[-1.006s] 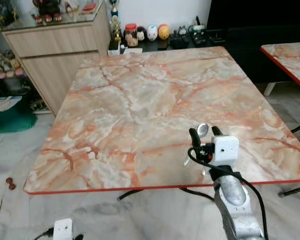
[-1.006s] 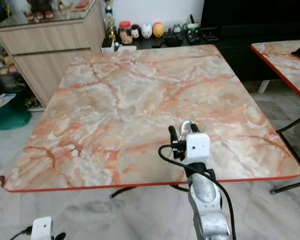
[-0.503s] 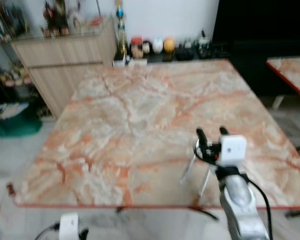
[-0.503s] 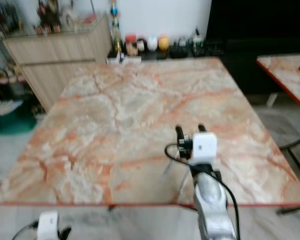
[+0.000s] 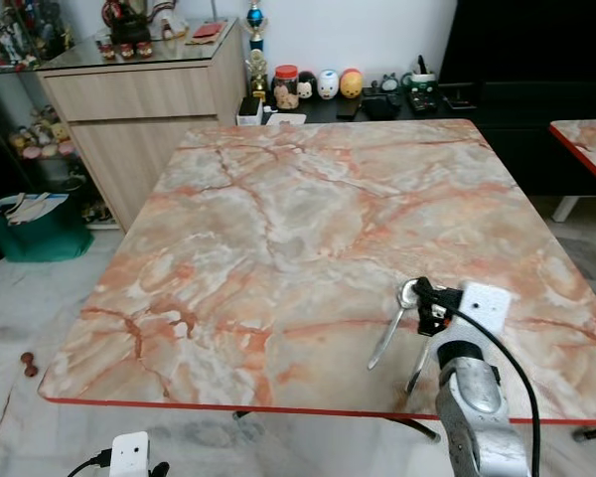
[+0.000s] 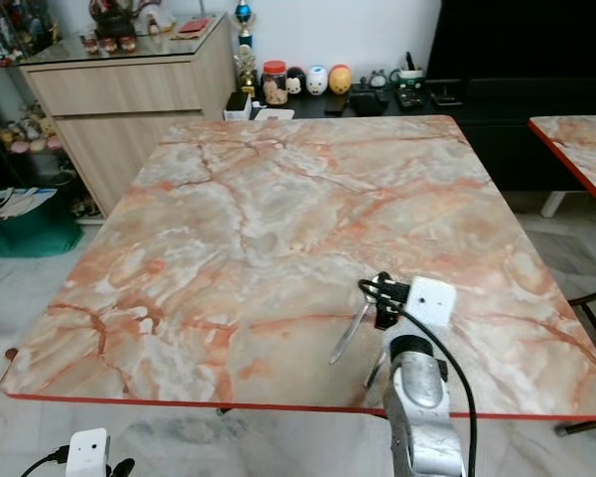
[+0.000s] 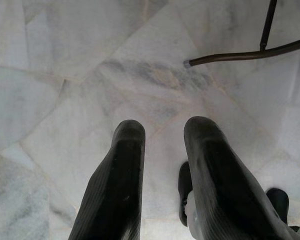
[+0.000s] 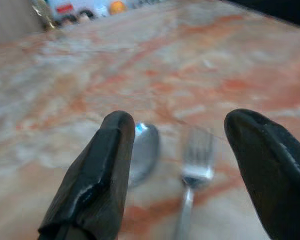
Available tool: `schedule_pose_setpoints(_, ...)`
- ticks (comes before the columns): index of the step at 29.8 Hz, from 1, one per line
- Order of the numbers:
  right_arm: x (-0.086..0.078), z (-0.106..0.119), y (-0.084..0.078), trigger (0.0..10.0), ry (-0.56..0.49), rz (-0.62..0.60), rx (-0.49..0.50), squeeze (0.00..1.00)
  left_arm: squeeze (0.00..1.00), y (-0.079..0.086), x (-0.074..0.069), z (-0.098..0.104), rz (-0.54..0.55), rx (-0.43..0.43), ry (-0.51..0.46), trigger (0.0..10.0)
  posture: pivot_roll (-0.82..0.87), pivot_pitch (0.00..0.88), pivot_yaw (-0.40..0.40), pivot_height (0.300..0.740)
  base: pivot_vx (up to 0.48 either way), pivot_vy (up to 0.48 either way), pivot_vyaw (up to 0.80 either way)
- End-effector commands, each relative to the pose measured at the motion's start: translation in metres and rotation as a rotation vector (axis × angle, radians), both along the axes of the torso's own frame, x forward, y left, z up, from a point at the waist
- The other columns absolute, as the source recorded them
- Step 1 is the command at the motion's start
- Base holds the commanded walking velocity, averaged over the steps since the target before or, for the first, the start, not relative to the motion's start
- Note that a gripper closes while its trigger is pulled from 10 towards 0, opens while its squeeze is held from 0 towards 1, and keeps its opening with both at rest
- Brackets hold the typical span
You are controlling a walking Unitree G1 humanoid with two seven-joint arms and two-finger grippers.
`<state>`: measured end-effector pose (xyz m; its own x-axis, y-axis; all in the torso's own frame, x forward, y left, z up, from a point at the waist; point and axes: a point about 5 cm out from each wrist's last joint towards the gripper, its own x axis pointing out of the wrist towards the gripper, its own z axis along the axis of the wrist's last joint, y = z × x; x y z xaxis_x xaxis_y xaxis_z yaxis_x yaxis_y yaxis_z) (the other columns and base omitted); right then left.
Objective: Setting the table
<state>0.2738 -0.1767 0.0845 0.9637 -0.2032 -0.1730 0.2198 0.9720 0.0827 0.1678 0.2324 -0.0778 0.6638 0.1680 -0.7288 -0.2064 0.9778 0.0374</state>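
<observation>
Right gripper [image 8: 182,165] spread wide, hovering over the spoon [image 8: 142,152] and fork [image 8: 192,172] lying side by side, lower right of the marble table [image 5: 278,229]; left gripper [image 7: 162,175] narrowly parted, hanging over floor.

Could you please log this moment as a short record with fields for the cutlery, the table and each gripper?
cutlery: spoon and fork lie side by side near the table's front edge
table: marble-patterned top, red rim
right gripper: open, fingers either side of the cutlery, holding nothing
left gripper: hangs idle over the floor, fingers apart
</observation>
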Motion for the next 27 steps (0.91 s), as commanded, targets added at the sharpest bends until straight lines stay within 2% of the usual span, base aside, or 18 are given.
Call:
schedule_pose_setpoints(1,-0.002,-0.005,0.007,10.0,0.049,0.040,0.021,1.00,0.00,0.004,-0.002,0.000,-0.004,0.012,0.013,10.0,-0.10,0.000,0.057,0.740,0.000,0.000,0.00)
schedule_pose_setpoints(2,-0.004,-0.006,0.010,10.0,0.054,0.067,0.020,1.00,0.00,0.004,-0.002,0.000,-0.005,0.013,0.013,10.0,-0.10,0.000,0.058,0.740,0.000,0.000,0.00)
schedule_pose_setpoints(3,-0.005,-0.006,0.012,10.0,0.057,0.078,0.015,0.44,0.00,0.004,-0.002,0.000,-0.006,0.013,0.013,10.0,-0.10,0.000,0.059,0.740,0.000,0.000,0.00)
schedule_pose_setpoints(4,-0.005,-0.006,0.012,10.0,0.057,0.078,0.015,0.44,0.00,0.004,-0.002,0.000,-0.006,0.013,0.013,10.0,-0.10,0.000,0.059,0.740,0.000,0.000,0.00)
schedule_pose_setpoints(5,-0.007,-0.009,0.013,10.0,0.072,0.085,0.015,0.00,0.00,0.003,-0.002,0.000,-0.007,0.013,0.013,10.0,-0.10,0.000,0.059,0.740,0.000,0.000,0.00)
schedule_pose_setpoints(9,-0.008,-0.014,0.012,10.0,0.130,0.062,0.040,0.00,0.00,0.000,-0.001,-0.001,-0.013,0.011,0.016,10.0,-0.10,0.000,0.059,0.740,0.000,0.000,0.00)
schedule_pose_setpoints(19,-0.008,-0.009,0.008,10.0,0.121,0.042,0.050,0.00,0.00,0.002,-0.002,-0.001,-0.007,0.013,0.019,10.0,-0.10,0.000,0.054,0.740,0.000,0.000,0.00)
schedule_pose_setpoints(23,-0.013,-0.005,0.004,10.0,0.101,0.015,0.059,0.00,0.00,0.003,-0.003,-0.001,-0.006,0.016,0.021,10.0,-0.10,0.000,0.055,0.740,0.000,0.000,0.00)
schedule_pose_setpoints(27,-0.017,-0.010,0.002,10.0,0.123,0.013,0.051,0.00,0.00,0.003,-0.003,-0.001,-0.008,0.016,0.020,10.0,-0.10,0.000,0.054,0.740,0.000,0.000,0.00)
